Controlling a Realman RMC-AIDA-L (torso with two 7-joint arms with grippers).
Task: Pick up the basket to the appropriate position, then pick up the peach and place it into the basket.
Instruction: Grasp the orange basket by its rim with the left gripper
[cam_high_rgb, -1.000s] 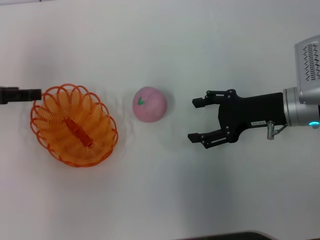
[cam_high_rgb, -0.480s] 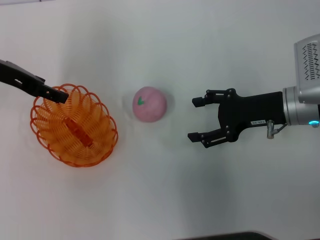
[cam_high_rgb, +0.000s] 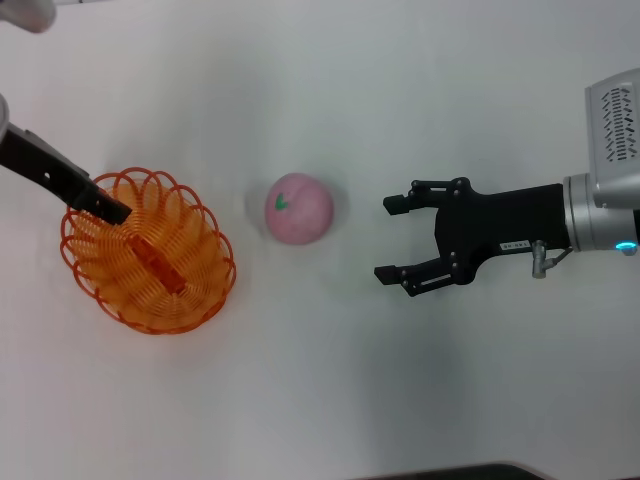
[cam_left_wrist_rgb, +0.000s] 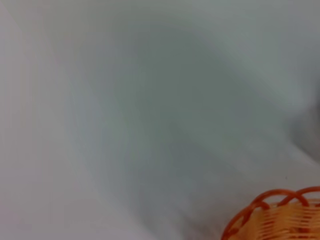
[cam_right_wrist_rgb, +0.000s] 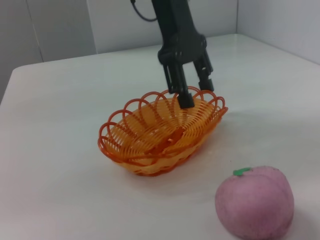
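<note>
Left end effector (cam_right_wrist_rgb: 191, 82), fingers spread, straddles basket (cam_high_rgb: 150, 252) rim; right end effector (cam_high_rgb: 395, 240) spread near peach (cam_high_rgb: 299, 208).

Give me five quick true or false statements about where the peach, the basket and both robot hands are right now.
1. The round pink peach lies inside the oval orange looped-plastic basket. False: it sits on the white table, beside the basket.
2. The right hand is open, apart from the peach. True.
3. The left hand is at the basket's rim. True.
4. The right hand holds the basket. False: it holds nothing.
5. The basket is tipped upside down. False: it stands open side up.
</note>
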